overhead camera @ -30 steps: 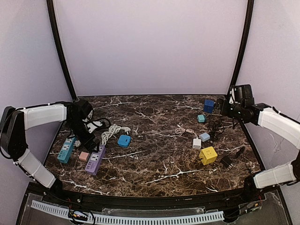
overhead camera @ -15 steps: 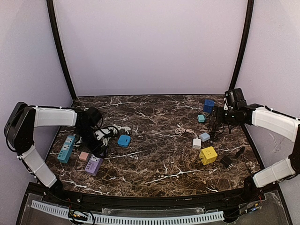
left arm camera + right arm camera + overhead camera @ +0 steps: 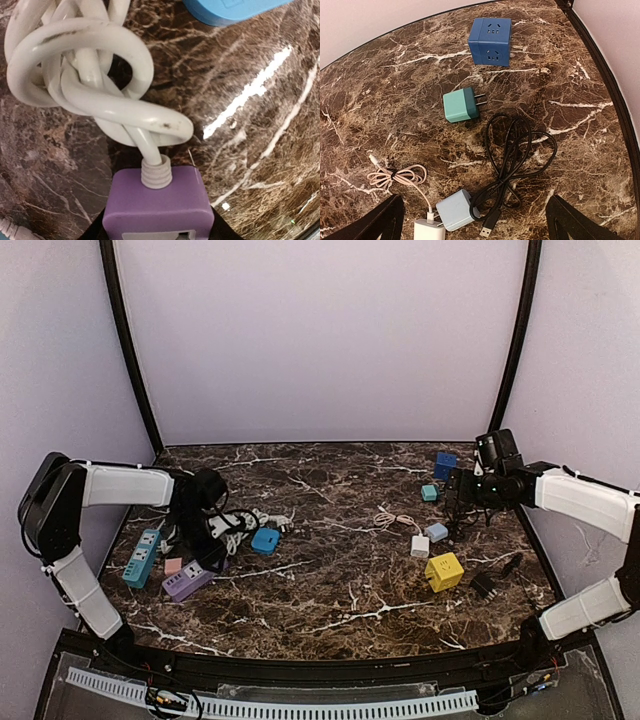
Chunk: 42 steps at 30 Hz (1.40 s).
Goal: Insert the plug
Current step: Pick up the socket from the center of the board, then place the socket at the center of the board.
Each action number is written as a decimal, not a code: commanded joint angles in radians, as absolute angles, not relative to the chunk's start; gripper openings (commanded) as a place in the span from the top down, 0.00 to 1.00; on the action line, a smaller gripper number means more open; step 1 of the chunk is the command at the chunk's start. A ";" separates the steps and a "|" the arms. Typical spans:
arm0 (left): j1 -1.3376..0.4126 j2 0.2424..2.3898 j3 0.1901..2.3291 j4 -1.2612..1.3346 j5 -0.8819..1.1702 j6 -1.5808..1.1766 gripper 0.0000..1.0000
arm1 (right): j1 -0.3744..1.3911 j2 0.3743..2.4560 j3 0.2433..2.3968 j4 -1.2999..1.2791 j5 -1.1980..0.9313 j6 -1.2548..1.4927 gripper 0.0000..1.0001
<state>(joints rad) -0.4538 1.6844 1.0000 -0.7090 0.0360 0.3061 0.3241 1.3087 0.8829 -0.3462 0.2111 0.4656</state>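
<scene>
Over the last second the left pincer (image 3: 157, 226) has closed onto the purple power strip (image 3: 187, 583), now pinching its cable end from both sides, and the strip has swung from near-to-far to almost crosswise on the worktop (image 3: 330, 590). Its long axis runs back beneath the pincer, cable end pointing ahead at the knotted white cable (image 3: 150, 117) just in front. The right pincer (image 3: 474, 200), spread wide, has come down over the black cable (image 3: 505, 175).

White arm shells (image 3: 125, 483), blk joints (image 3: 48, 485), blk right gripper (image 3: 472, 215)
</scene>
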 commanded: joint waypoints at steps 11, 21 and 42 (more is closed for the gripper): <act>-0.458 1.921 1.552 -0.574 -0.055 0.315 0.99 | 0.356 1.225 0.890 -0.342 0.216 0.459 0.01; -0.652 2.190 2.002 -0.642 -0.003 0.403 0.99 | 0.365 1.117 0.853 -0.378 0.235 0.458 0.01; -0.980 2.225 1.812 -0.866 0.015 0.406 0.99 | 0.449 1.149 0.905 -0.631 0.094 0.542 0.04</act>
